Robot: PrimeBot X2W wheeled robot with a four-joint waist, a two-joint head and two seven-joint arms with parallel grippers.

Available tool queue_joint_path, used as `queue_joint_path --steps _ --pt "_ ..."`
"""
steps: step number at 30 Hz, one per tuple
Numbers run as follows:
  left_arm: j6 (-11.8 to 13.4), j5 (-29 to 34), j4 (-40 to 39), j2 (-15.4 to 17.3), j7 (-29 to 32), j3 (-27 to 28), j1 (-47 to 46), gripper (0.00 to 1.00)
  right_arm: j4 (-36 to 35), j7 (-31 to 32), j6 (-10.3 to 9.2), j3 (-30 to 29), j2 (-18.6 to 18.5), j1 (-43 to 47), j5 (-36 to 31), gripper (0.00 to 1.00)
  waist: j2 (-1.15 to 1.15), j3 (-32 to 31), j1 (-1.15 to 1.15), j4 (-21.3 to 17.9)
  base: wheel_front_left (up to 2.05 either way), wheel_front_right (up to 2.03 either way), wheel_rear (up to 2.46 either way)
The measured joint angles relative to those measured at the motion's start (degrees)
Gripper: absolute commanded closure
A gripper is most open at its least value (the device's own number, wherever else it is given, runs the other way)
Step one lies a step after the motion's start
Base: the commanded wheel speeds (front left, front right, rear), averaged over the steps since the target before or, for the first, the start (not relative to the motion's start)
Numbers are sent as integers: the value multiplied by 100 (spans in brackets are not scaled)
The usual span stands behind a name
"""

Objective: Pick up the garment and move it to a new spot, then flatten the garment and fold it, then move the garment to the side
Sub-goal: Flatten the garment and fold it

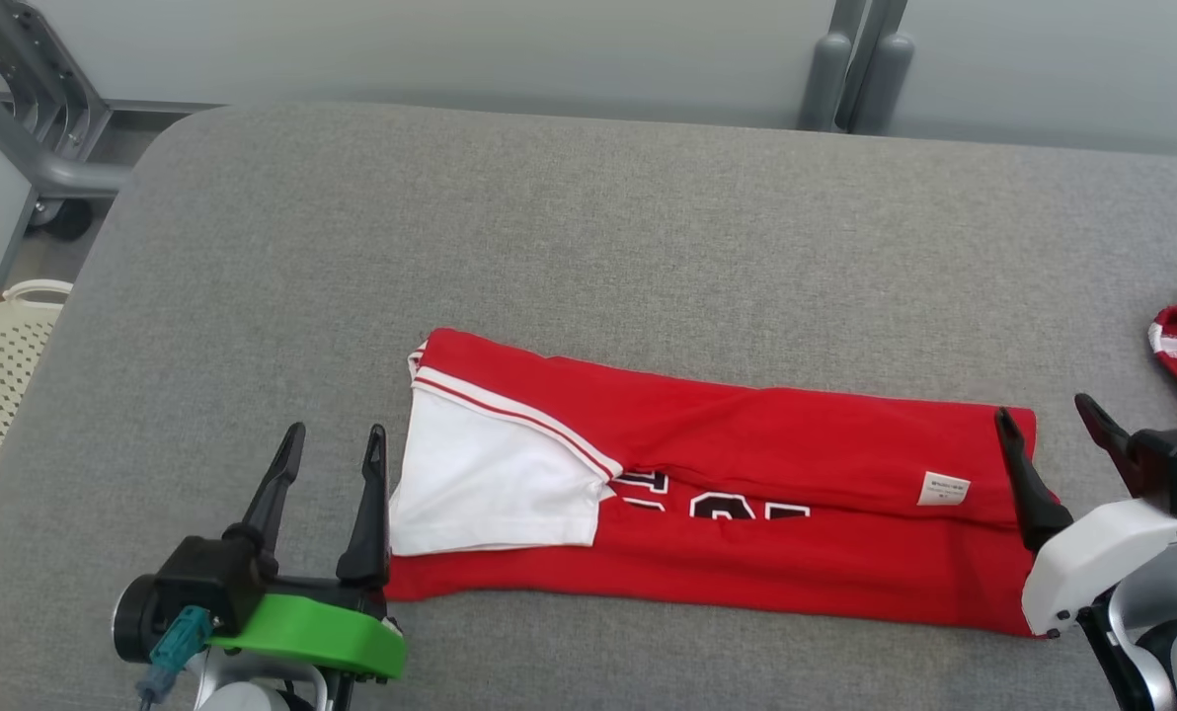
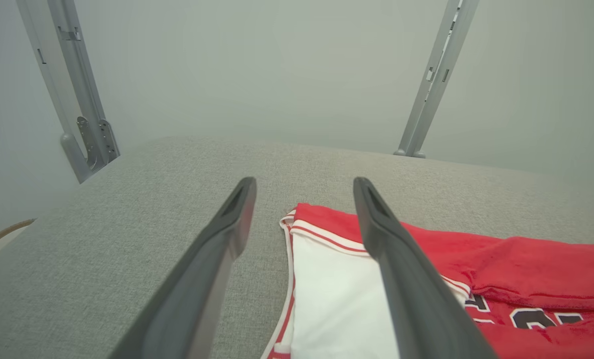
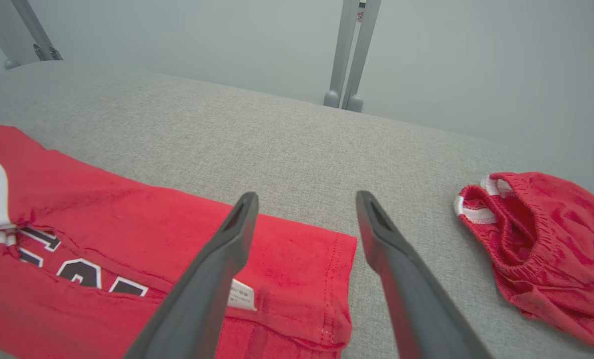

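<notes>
garment [image 1: 746,444] lies folded on tabletop [image 1: 549,247] between both hands. left hand [image 1: 337,434] spread, empty, beside white panel [image 1: 490,484]; right hand [image 1: 1043,410] spread, empty, at red hem [image 1: 1008,592].

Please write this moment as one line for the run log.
garment: long folded strip, flat on grey surface | left gripper: open, at white end | right gripper: open, at hem end | held: nothing

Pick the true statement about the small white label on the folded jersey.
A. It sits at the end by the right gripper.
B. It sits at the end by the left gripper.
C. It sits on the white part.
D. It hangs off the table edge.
A: the label lies on the red jersey at the end beside the right gripper.
</notes>
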Motion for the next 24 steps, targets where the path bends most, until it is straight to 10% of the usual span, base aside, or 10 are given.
queue_joint_path --steps 24 --pt "-1103 1194 282 -869 -4 1362 435 0 1223 -2097 0 -510 857 341 -954 0 0 -430 0 -431 0 0 0"
